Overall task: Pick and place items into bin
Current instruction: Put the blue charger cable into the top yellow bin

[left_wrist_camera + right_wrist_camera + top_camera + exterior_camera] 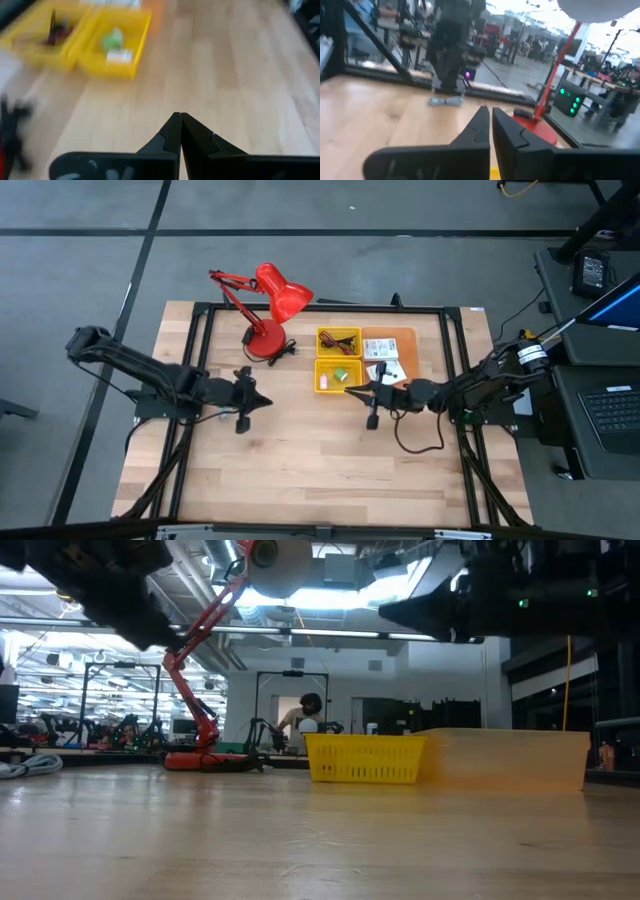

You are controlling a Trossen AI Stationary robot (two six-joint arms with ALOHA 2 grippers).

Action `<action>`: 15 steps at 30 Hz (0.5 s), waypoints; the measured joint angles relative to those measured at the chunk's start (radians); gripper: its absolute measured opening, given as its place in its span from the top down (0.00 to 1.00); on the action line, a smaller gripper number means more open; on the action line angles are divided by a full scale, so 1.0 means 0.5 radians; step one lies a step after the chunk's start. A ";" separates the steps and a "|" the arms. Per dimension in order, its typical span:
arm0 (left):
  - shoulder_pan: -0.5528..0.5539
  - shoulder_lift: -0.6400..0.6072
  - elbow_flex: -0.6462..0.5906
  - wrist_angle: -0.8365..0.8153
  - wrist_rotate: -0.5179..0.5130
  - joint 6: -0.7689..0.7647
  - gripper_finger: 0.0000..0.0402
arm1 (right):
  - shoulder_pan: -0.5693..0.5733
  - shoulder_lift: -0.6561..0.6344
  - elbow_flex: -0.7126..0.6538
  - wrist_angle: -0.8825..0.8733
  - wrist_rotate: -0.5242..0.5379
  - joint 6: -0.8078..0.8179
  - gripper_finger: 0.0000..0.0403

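Items [338,373] in yellow bins [322,383]

The counter [300,450] is pale blond wood with a faint plank grain, framed by black rails [200,360]. Two bright yellow bins [338,358] sit beside an orange tray [400,338]. The near bin holds a green piece [112,37] and a white packet [119,56]; the far one holds a maroon cord [56,33]. White printed packets [380,349] lie on the orange tray. The lamp [272,305] is red with a whitish inside to its shade. Both arms are black, as are the left claw [180,125] and right claw [489,120]. The floor [80,270] is grey with dark lines.
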 joint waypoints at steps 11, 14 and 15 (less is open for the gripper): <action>-0.209 0.117 0.540 -1.125 0.008 -0.716 0.99 | -0.034 0.001 -0.001 -0.052 0.001 -0.002 0.99; -0.262 0.186 0.685 -1.350 0.080 -0.937 0.99 | -0.034 0.001 -0.001 -0.050 0.001 -0.005 0.99; -0.281 0.217 0.730 -1.415 0.104 -1.002 0.99 | -0.034 0.001 -0.001 -0.051 0.001 -0.005 0.99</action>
